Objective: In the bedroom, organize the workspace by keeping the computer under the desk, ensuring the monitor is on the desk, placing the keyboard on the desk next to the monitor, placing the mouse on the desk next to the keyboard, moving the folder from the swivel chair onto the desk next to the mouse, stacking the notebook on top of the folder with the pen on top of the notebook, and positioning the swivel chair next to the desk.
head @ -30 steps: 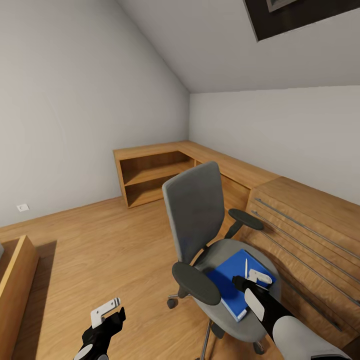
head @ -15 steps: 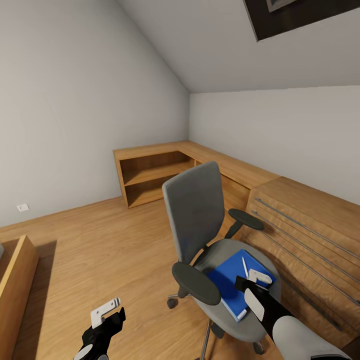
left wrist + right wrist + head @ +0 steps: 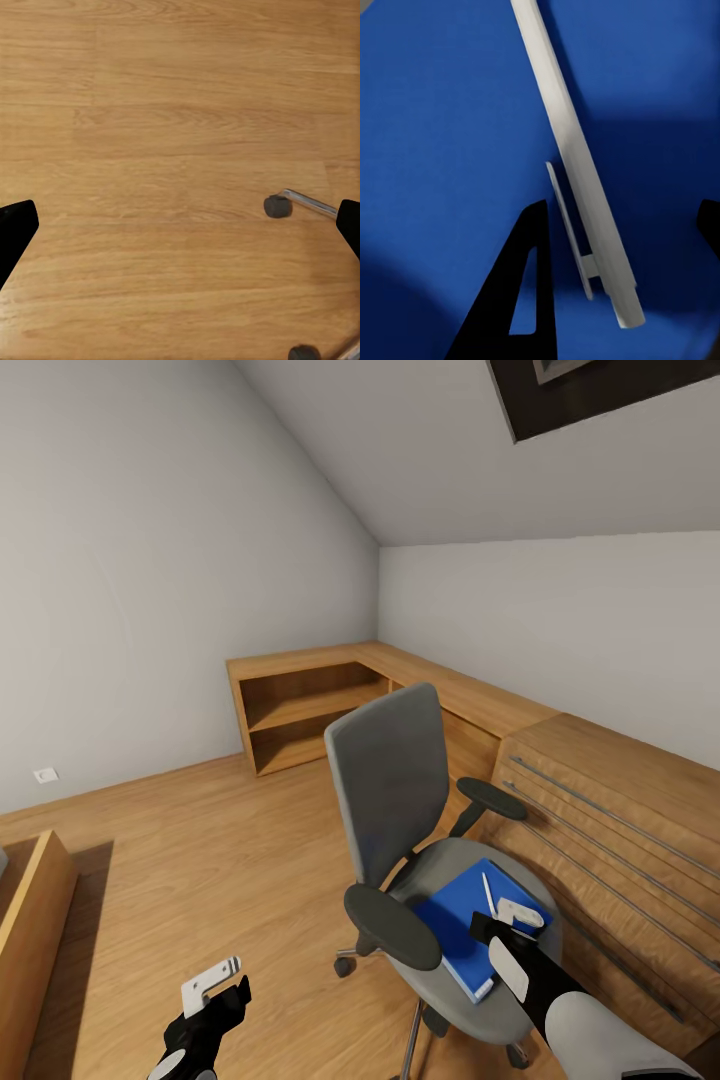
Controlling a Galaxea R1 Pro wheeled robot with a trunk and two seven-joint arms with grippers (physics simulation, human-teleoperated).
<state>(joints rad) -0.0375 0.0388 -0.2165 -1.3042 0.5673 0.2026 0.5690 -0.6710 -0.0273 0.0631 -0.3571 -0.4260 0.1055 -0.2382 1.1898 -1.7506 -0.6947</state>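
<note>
Head view: the blue folder (image 3: 462,926) lies on the swivel chair (image 3: 420,840) seat with the pen (image 3: 488,893) on it. The right gripper (image 3: 510,922) hovers over the pen, jaws open around it. The left gripper (image 3: 212,980), jaws open, hangs above the wooden floor (image 3: 200,860).

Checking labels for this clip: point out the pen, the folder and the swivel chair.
pen (image 3: 574,165), right wrist view, mid barrel.
folder (image 3: 455,925), head view, bare blue cover.
swivel chair (image 3: 390,780), head view, grey backrest.

The swivel chair (image 3: 430,840) stands on the wooden floor (image 3: 200,850); the blue folder (image 3: 465,920) lies on its seat, the pen (image 3: 489,893) on the folder.
</note>
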